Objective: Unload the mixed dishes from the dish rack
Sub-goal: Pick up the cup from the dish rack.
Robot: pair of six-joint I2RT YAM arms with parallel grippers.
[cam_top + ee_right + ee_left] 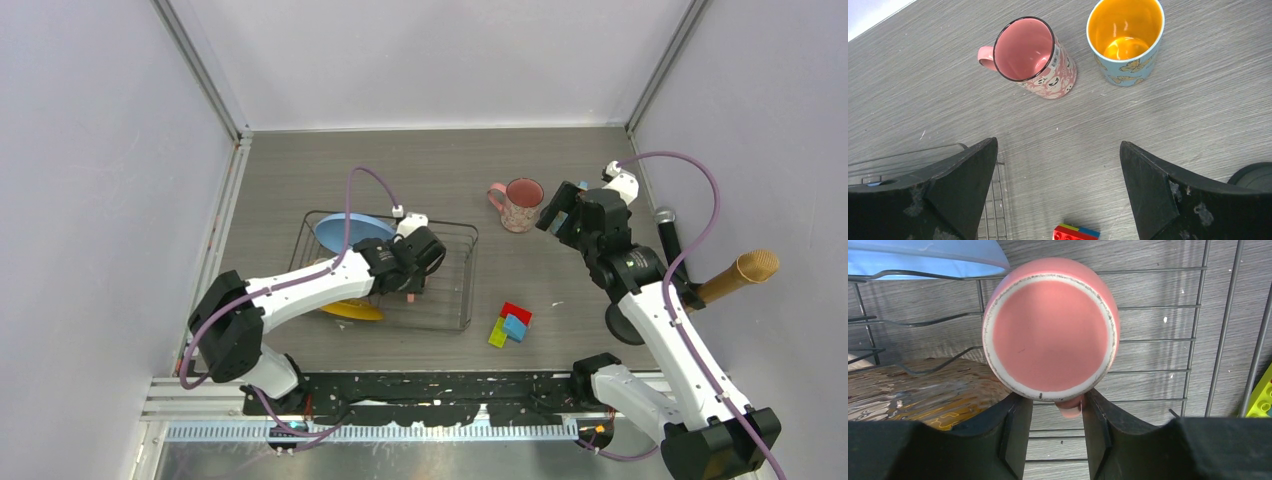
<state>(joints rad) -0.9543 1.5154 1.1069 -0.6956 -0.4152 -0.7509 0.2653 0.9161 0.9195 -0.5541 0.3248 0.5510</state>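
The dish rack (455, 300) holds a light blue plate (345, 232), a yellow patterned plate (352, 310) and a plain salmon mug (1050, 330) that lies base toward the left wrist camera. My left gripper (1058, 405) is inside the rack, closing. Its fingers straddle the mug's handle (1070, 407), which touches only the right finger. The speckled pink mug (1035, 55) and the blue mug with orange inside (1125, 40) stand on the table beyond the rack. My right gripper (1058, 165) hovers wide open above the table near them, holding nothing.
Red, blue and green blocks (511, 323) lie right of the rack, near the table's front edge. A tan cone-shaped object (740, 275) and a black round object (625, 325) sit at the right edge, beside the right arm. Grey walls close in the table.
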